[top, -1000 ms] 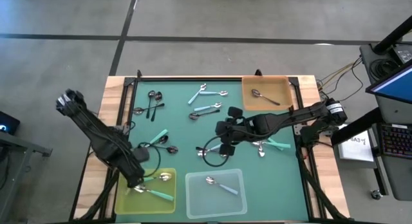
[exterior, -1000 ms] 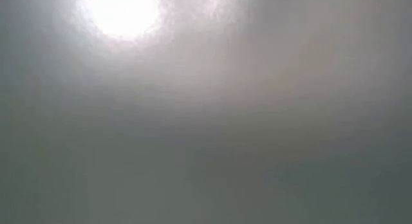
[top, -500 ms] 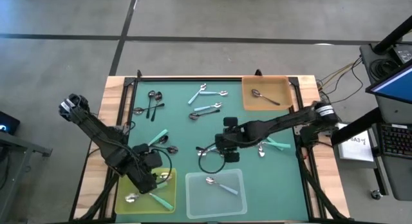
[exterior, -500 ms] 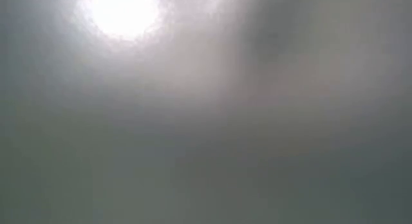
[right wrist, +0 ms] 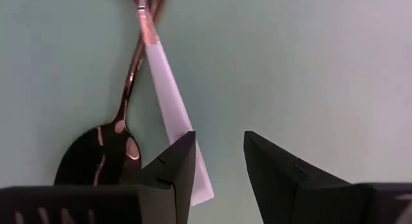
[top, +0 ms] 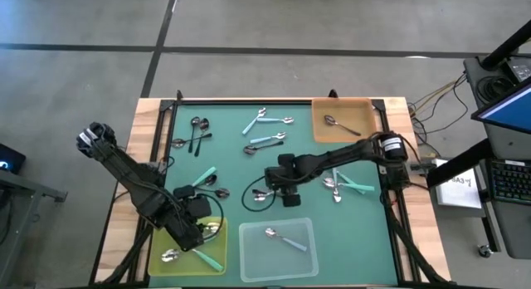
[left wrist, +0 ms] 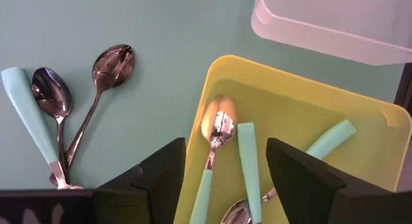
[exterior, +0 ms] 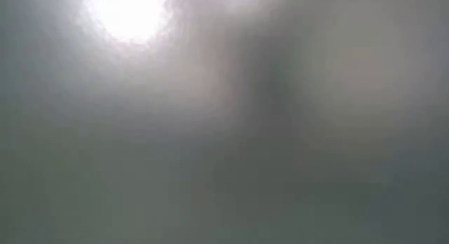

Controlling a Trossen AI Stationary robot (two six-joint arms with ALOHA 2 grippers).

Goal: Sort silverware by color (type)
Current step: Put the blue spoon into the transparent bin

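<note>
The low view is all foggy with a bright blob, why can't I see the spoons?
The low view is a grey blur with white glare at its upper left and a dim dark smear in the middle; no spoons can be made out. The high view shows the table sharply.

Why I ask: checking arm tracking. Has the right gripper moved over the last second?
Yes. In the high view the right gripper has come down close to the green mat, with hardly any shift sideways.

Even, bright overhead light; the low view is a blurred grey haze with one white glare spot.
</note>
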